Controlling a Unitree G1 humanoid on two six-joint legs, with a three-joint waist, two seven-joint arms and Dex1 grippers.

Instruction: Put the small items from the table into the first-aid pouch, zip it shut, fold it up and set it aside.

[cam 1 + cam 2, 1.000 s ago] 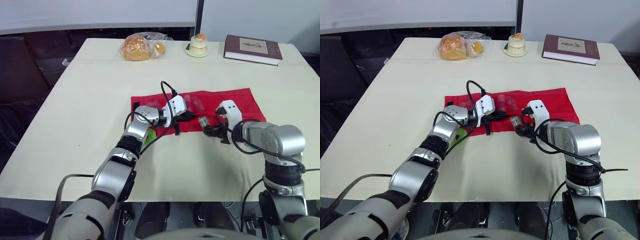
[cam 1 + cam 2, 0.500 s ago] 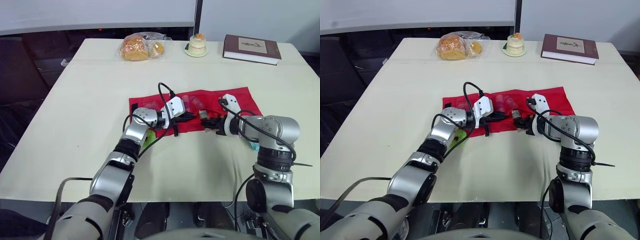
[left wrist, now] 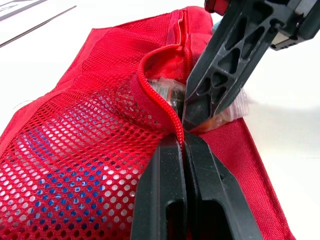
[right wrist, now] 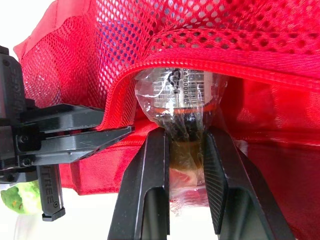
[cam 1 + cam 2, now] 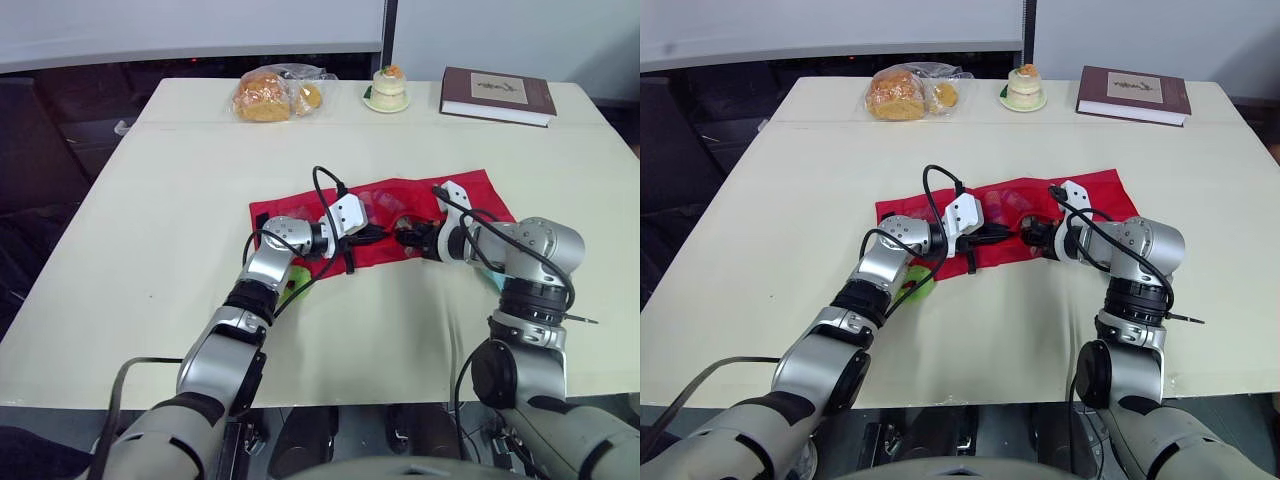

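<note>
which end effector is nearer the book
Right. The right end effector, gripping a wrapped item at the pouch mouth, sits closer to the book; the left end effector pinches the pouch edge further left.

a red mesh pouch (image 5: pixel 1105 192) is lying flat near the middle of a pale table (image 5: pixel 760 230). the left gripper (image 5: pixel 1006 233) and right gripper (image 5: pixel 1030 234) are meeting tip to tip at its near edge. something green (image 5: pixel 912 288) is peeking out under the left forearm. bagged bread (image 5: pixel 902 95), a small cake on a plate (image 5: pixel 1021 88) and a dark red book (image 5: pixel 1132 88) are sitting along the far edge.
</note>
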